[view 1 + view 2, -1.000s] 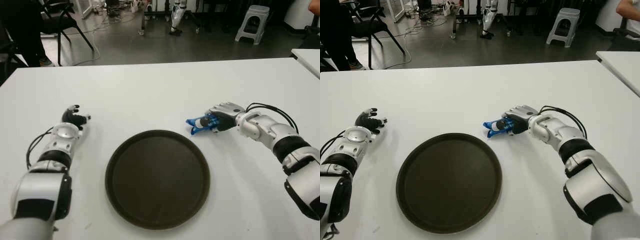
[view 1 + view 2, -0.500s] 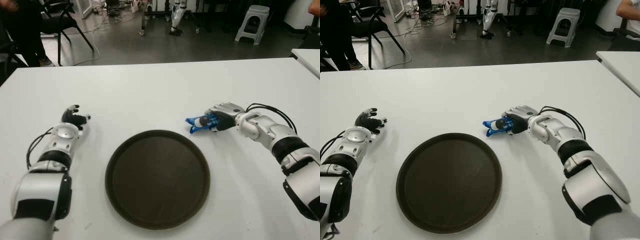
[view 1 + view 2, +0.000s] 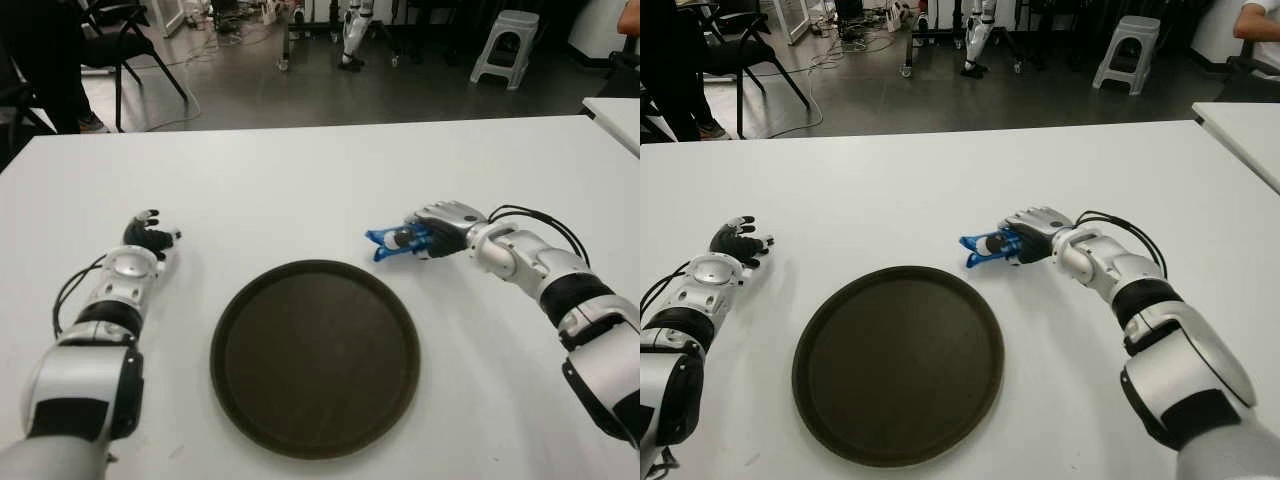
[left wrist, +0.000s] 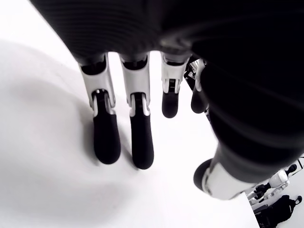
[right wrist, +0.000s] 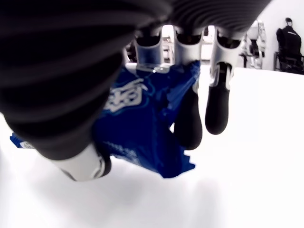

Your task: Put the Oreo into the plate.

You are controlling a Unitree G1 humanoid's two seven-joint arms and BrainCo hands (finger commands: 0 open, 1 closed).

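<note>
Your right hand [image 3: 432, 232] has its fingers and thumb wrapped round the blue Oreo packet [image 3: 388, 241], and the packet sits just past the far right rim of the dark round plate [image 3: 315, 357], its crinkled end poking out toward the plate. From the wrist camera the wrapper [image 5: 142, 118] is pinched between thumb and curled fingers [image 5: 189, 124], with the white table [image 3: 300, 180] right beneath it, and I can't tell whether the packet is clear of the surface or brushing it.

So the grasp looks made, and the carry is what's left. Lift first, enough that the trailing wrapper end clears the raised rim, because a low drag could catch that edge and nudge the plate. Then bring the hand in toward yourself and across, over the middle of the plate, not just over its edge. It's a light, slippery foil packet, so keep the pinch steady and don't squeeze harder; it could crush what's inside. Lower it close before you let the fingers go, so it lands flat and doesn't skid off.

Your left hand [image 3: 148, 237] shows beside the plate, off to its left, fingers loosely extended and holding nothing.
</note>
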